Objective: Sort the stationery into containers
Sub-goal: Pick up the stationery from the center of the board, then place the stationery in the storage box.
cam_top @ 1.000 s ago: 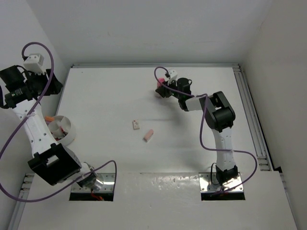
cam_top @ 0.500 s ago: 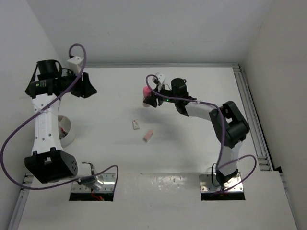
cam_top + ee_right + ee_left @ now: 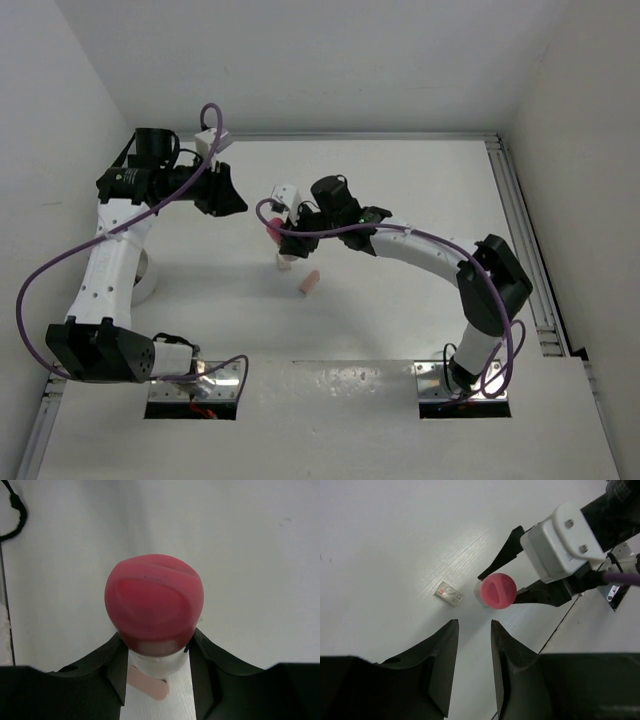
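Nearest the arm bases I note 1 pink eraser point(image 3: 309, 283) lying on the table point(image 3: 400, 180). 1 whitish eraser point(image 3: 448, 592) lies just beyond it, and the round white tub point(image 3: 149, 278) sits off at the left, partly behind the left arm. The right gripper point(image 3: 156, 640) pinches the small pink-topped item point(image 3: 154, 597) between its 2 fingers at mid-table, just beside the whitish eraser. Farthest out, the left gripper point(image 3: 473, 627) hangs empty, its 2 fingers parted by a narrow gap.
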Controlling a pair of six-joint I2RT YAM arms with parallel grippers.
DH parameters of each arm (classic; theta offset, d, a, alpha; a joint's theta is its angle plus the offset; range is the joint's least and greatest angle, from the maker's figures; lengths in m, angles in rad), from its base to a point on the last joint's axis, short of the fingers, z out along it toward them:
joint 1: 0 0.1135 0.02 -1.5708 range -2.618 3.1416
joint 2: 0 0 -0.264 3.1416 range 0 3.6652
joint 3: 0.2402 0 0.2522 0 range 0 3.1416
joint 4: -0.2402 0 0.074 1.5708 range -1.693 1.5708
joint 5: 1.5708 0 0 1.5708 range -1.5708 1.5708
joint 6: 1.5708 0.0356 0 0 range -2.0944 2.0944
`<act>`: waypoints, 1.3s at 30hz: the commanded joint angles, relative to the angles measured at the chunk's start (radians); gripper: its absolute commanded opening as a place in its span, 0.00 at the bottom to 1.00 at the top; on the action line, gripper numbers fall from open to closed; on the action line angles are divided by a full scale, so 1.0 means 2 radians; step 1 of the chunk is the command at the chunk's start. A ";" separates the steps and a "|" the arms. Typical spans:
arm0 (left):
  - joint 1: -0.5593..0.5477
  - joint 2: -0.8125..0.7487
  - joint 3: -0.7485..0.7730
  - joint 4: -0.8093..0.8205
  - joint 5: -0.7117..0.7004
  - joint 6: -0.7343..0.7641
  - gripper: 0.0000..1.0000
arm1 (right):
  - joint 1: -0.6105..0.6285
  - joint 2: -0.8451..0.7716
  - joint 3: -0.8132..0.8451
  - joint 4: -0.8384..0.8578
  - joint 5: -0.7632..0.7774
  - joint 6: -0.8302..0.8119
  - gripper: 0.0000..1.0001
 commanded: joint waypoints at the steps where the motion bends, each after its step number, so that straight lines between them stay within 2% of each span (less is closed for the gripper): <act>1: -0.003 -0.010 -0.006 0.019 0.025 -0.027 0.38 | 0.013 -0.004 0.033 -0.025 0.068 -0.010 0.00; 6: -0.008 -0.007 -0.024 0.022 0.033 -0.028 0.39 | 0.019 0.004 0.047 -0.021 0.093 0.004 0.00; 11: -0.017 -0.001 -0.035 0.025 0.036 -0.021 0.46 | 0.019 0.010 0.059 -0.019 0.083 0.013 0.00; 16: -0.026 -0.002 -0.049 0.034 0.057 -0.015 0.46 | 0.023 0.019 0.078 -0.034 0.067 0.025 0.00; 22: -0.039 -0.024 -0.071 0.101 0.021 -0.052 0.46 | 0.030 0.026 0.104 -0.053 0.061 0.041 0.00; 29: -0.044 -0.031 -0.085 0.134 0.001 -0.078 0.46 | 0.035 0.026 0.114 -0.063 0.056 0.051 0.00; 39: -0.049 -0.031 -0.105 0.142 -0.006 -0.080 0.36 | 0.036 0.026 0.129 -0.069 0.048 0.062 0.00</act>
